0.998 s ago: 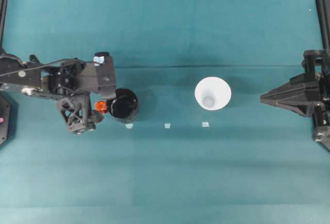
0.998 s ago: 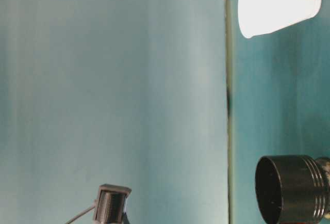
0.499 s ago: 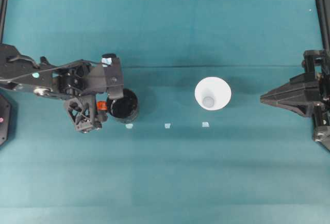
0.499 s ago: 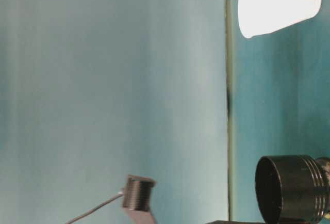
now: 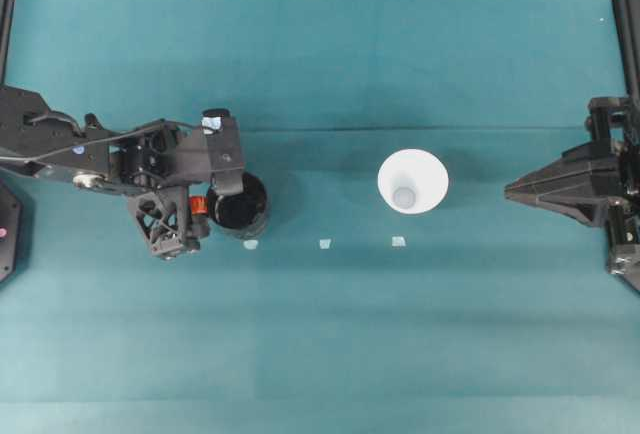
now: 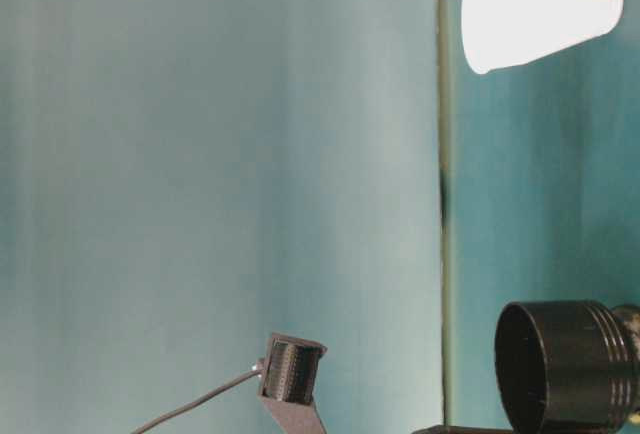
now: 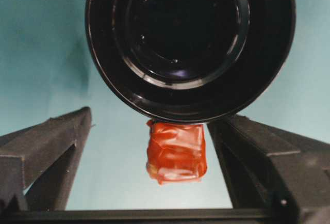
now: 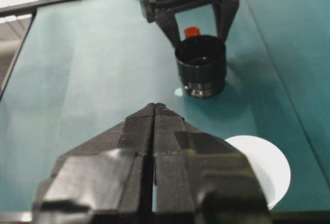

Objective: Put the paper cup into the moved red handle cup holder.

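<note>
At the left of the overhead view, the left end effector [image 5: 200, 206] stands open, its two dark fingers [image 7: 46, 146] spread either side of the orange-red handle nub [image 7: 176, 152] without touching it, as the left wrist view shows. The nub juts from the side of the red handle cup holder [image 5: 240, 204], a glossy black cylinder standing upright on the teal desk [image 5: 320, 334]; part of its mouth is covered from above by the arm. Through the left wrist camera the holder's interior is dark and shiny, with nothing visible inside it.

Well apart to the right, near the middle of the desk, the paper cup [image 5: 412, 181] stands upright on its small base, mouth up, white inside and holding nothing. Three small pale marks [image 5: 324, 244] lie in a row on the desk just in front of holder and cup.

At the far right edge the right end effector [image 5: 520, 191] has its fingers pressed together to a point with nothing between them, aimed toward the cup but clear of it. In the table-level view the cup is cut off by the frame edge, and so is the holder [image 6: 565, 364].
</note>
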`<move>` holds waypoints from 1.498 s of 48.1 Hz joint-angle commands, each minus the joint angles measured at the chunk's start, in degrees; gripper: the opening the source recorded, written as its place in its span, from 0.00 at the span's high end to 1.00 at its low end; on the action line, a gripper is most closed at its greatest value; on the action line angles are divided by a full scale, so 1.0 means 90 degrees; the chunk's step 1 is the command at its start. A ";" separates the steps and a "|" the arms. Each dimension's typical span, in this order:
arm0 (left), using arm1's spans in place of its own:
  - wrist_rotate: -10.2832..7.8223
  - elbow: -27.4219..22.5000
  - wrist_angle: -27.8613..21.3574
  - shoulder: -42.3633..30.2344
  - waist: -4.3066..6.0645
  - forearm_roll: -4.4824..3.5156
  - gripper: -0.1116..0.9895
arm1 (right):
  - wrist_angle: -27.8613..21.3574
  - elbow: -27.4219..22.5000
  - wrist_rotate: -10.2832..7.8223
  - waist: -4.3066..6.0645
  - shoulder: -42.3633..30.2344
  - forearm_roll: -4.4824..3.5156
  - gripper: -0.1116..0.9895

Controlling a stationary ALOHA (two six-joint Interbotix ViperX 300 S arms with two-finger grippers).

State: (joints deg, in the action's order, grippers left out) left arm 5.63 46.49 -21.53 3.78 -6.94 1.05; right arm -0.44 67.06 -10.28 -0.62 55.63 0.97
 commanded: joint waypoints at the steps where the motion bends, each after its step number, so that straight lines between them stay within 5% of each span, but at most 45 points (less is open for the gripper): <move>1: -0.0010 -0.0078 0.0059 0.0029 -0.0020 0.0020 0.07 | 0.0029 -0.0127 -0.0059 0.0020 -0.0049 0.0010 1.00; 14: -0.0215 -0.0078 0.0039 0.0137 -0.0010 0.0020 0.64 | 0.0029 -0.0127 -0.0059 0.0010 -0.0049 0.0010 1.00; 34: -0.0273 -0.0225 -0.0186 0.0381 -0.0010 0.0020 0.64 | 0.0000 -0.0117 -0.0059 0.0010 -0.0049 0.0010 1.00; 53: -0.0293 -0.1221 -0.1914 0.1699 0.0000 0.0020 0.64 | -0.0010 -0.0127 -0.0059 0.0020 -0.0039 0.0010 1.00; 61: -0.0283 -0.1338 -0.1924 0.1631 0.0098 0.0020 0.64 | -0.0010 -0.0127 -0.0068 0.0020 -0.0039 0.0010 1.00; 72: -0.0273 -0.1904 -0.1621 0.0977 0.0449 0.0020 0.64 | -0.0010 -0.0127 -0.0059 0.0020 -0.0039 0.0010 1.00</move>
State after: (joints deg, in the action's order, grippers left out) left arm 3.34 32.43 -37.88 14.33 -4.04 1.05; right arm -0.79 66.97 -10.28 -0.53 55.63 0.97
